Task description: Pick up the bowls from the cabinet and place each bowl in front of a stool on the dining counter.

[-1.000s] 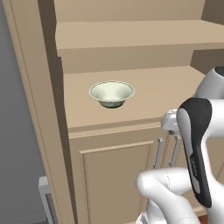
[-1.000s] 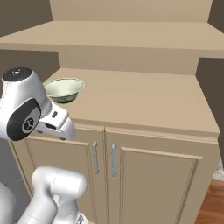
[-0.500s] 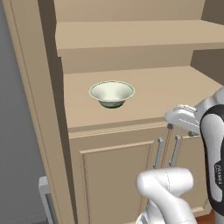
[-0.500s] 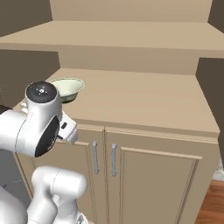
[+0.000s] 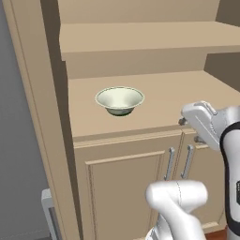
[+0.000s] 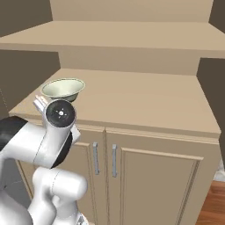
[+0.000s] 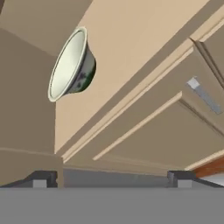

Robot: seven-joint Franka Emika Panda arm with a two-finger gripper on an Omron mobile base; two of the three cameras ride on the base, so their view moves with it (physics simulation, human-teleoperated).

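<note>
Beige wood surrounds the work area: the cabinet (image 5: 126, 164) offers an open shelf niche above panelled double doors. One bowl (image 5: 119, 100) stands upright in that niche, on the left part of the shelf surface, near the front edge and well clear of the side wall. Its mouth faces up; being round, it has no long axis, only a vertical one through foot and rim. This placement probably leaves clear access from the front. The gripper (image 7: 109, 177) sits above shelf level before the doors, jaws fully spread, holding nothing. Slim bar handles (image 6: 104, 158) flank the door seam.
</note>
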